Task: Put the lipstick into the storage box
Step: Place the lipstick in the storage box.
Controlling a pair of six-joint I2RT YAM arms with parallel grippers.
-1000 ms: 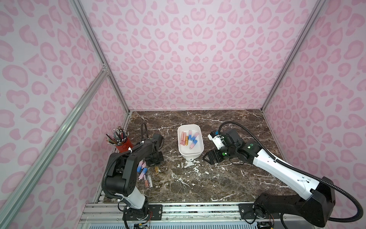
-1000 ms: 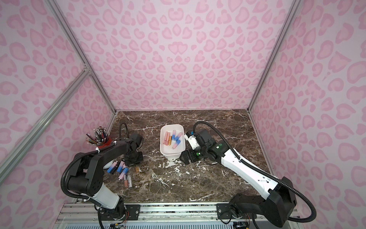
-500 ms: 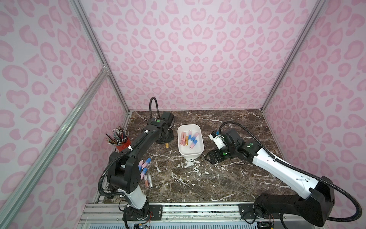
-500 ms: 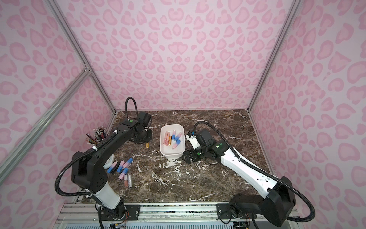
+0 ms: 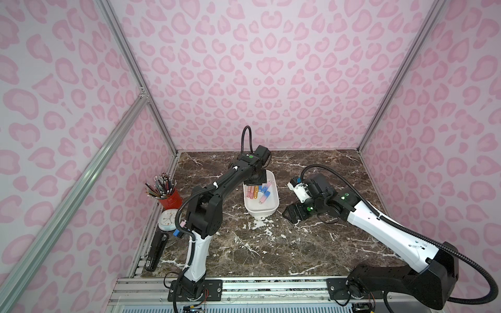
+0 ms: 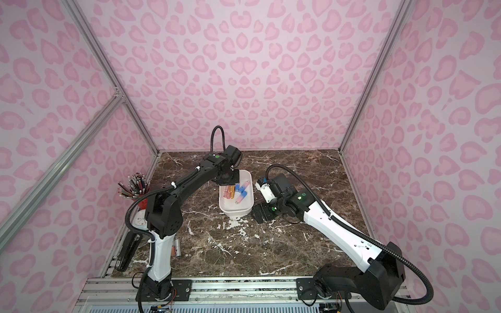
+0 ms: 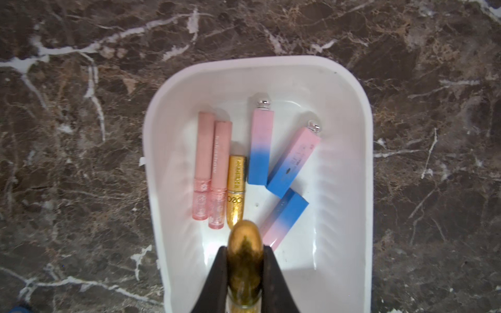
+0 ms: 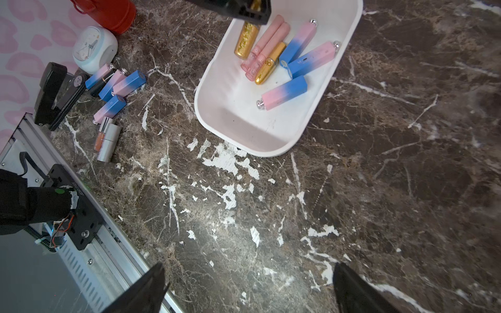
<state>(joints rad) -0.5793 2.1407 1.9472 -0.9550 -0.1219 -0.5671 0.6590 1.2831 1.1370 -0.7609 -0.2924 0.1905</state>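
Stapler point(image 8: 54, 94) and clock point(image 8: 95, 48): at the desk's point(image 5: 271, 244) edge on the left arm's side, well apart from both end effectors.
Loose lipsticks point(image 8: 116, 84): pink-to-blue tubes lying flat in a cluster beside the stapler, with a silver tube point(image 8: 109, 142) just nearer. All are far from either end effector.
Right end effector point(image 8: 249, 273): released, jaws spread wide with only bare desk between them. It is raised high above the desk, just beside the near end of the storage box point(image 5: 261, 212).
Storage box: a white tub lying between the two end effectors. Its near end is by the right one and its far end is under the left one.
Box contents: two pale pink tubes point(image 7: 211, 168) side by side, a gold tube point(image 7: 236, 187) touching them, and three pink-to-blue tubes point(image 7: 294, 160), all below and ahead of the left end effector point(image 7: 244, 248).
Left end effector: clenched on the gold lipstick point(image 7: 244, 235), pinched between both fingers with its rounded end poking past the tips.
Gold lipstick: held above the far end of the box, within its rim. Whether its lower end touches the tubes beneath, I cannot tell.
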